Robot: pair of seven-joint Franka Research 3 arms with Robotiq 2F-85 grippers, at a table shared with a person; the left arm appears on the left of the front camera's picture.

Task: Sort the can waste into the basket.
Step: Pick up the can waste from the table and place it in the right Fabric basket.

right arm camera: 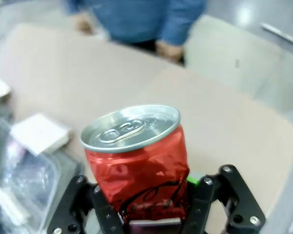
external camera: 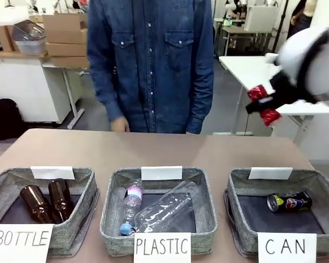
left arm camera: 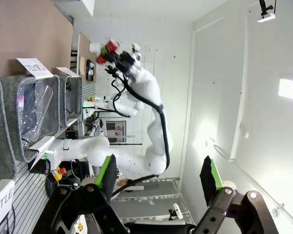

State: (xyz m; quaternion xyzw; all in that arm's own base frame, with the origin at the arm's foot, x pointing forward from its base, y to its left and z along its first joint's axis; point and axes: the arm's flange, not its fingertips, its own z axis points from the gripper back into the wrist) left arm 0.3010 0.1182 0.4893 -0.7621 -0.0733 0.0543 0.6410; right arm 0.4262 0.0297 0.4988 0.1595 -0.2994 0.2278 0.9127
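A crumpled red can [right arm camera: 136, 161] with a silver top sits upright between the fingers of my right gripper [right arm camera: 141, 214], which is shut on it. In the front view that right gripper [external camera: 263, 105] holds the red can [external camera: 270, 116] high at the right, above and behind the grey basket [external camera: 237, 189] with the CAN card. A dark can [external camera: 289, 202] lies on its side in that basket. My left gripper [left arm camera: 158, 180] is open with nothing between its green pads, and it looks across at the right arm and the red can [left arm camera: 107, 48].
A basket marked PLASTIC [external camera: 111, 208] holds clear bottles, and one marked BOTTLE [external camera: 88, 192] holds brown glass bottles. A person in a denim shirt [external camera: 151, 60] stands at the far side, a hand [external camera: 119, 125] at the table edge. A white table [external camera: 247, 68] stands behind at the right.
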